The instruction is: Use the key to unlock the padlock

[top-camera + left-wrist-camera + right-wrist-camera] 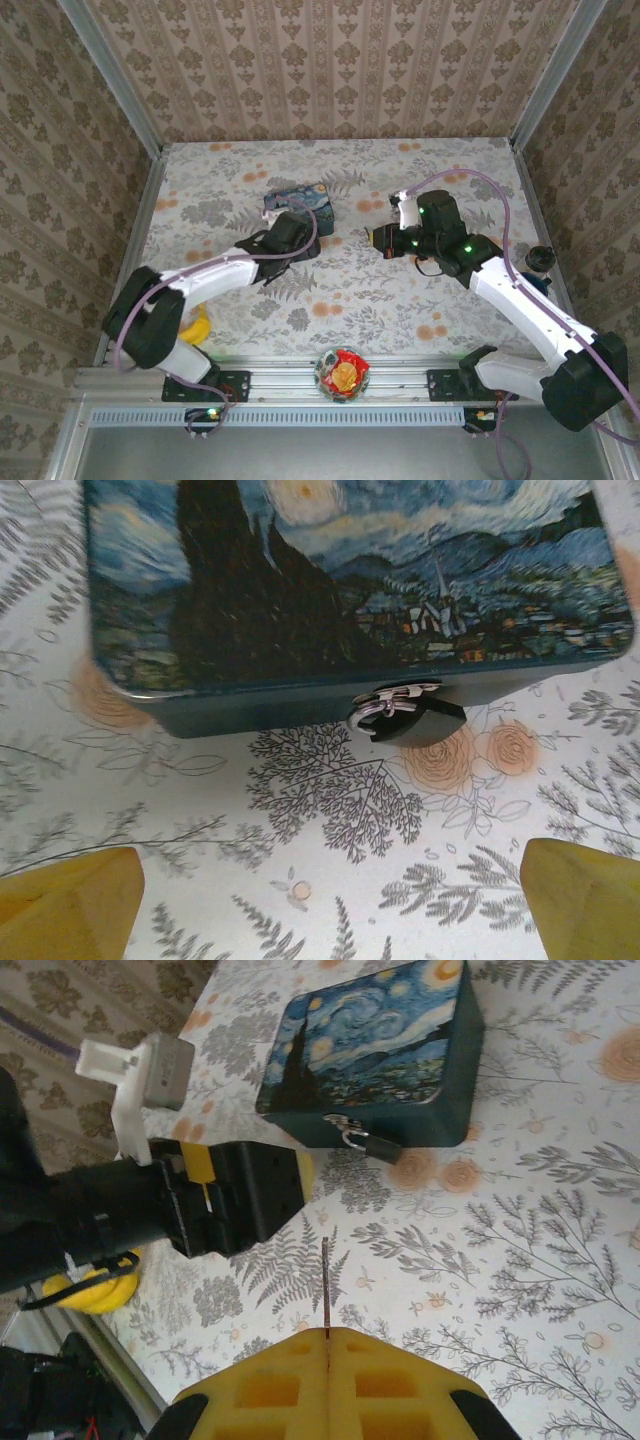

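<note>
The small dark padlock (410, 720) with its silvery shackle hangs on the front hasp of the blue starry-night box (350, 570) and rests on the floral tabletop. My left gripper (325, 900) is open just in front of it, its yellow fingertips (70, 900) wide apart with nothing between them. From the right wrist view, the padlock (372, 1145) sits below the box (370, 1050), beside the left gripper (240, 1195). My right gripper (328, 1332) is shut on the key (327, 1285), whose thin blade points toward the padlock from a short distance away. From above, the right gripper (385, 240) is right of the box (298, 205).
A yellow banana-like object (198, 325) lies by the left arm's base. A bowl of wrapped sweets (341, 372) sits on the front rail. A small black item (540, 260) stands at the right edge. Patterned walls with metal posts enclose the table.
</note>
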`<state>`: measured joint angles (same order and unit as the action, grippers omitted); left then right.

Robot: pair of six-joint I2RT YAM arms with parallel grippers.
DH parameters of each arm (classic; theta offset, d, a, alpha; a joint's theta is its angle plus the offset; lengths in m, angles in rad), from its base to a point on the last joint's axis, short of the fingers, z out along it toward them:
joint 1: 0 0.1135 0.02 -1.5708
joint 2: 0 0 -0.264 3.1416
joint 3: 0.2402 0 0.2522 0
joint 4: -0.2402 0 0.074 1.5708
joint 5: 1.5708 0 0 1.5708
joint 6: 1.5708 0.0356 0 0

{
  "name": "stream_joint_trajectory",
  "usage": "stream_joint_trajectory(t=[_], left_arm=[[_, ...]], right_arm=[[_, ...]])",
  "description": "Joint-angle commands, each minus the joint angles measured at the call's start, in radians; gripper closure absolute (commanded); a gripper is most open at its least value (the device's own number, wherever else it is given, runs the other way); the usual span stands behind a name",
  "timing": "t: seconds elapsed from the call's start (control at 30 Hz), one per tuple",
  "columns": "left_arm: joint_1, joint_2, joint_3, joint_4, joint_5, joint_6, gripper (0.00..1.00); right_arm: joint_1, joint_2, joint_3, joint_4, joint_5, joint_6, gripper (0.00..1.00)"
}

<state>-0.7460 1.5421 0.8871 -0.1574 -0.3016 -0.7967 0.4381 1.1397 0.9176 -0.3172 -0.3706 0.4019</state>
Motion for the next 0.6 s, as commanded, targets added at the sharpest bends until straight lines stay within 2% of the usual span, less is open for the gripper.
stream_joint_trajectory(t=[0.0,0.07,0.17,0.57], left_arm=[[-0.028,0.081,0.078,0.028,-0.090,-0.070,0.02],[-0.045,0.144,0.139,-0.042,-0.144,-0.093,0.02],[-0.048,0.220,0.210,-0.091,-0.170,-0.095,0.05],[-0.027,0.348,0.289,-0.041,-0.246,-0.057,0.15]], right_arm=[[-0.002,0.005,-0.012,0.028,0.014,0.031,1.00],[-0.004,0.003,-0.018,0.036,0.014,0.036,1.00],[-0.004,-0.004,-0.027,0.048,0.015,0.041,1.00],[-0.009,-0.026,-0.062,0.086,0.010,0.053,1.00]])
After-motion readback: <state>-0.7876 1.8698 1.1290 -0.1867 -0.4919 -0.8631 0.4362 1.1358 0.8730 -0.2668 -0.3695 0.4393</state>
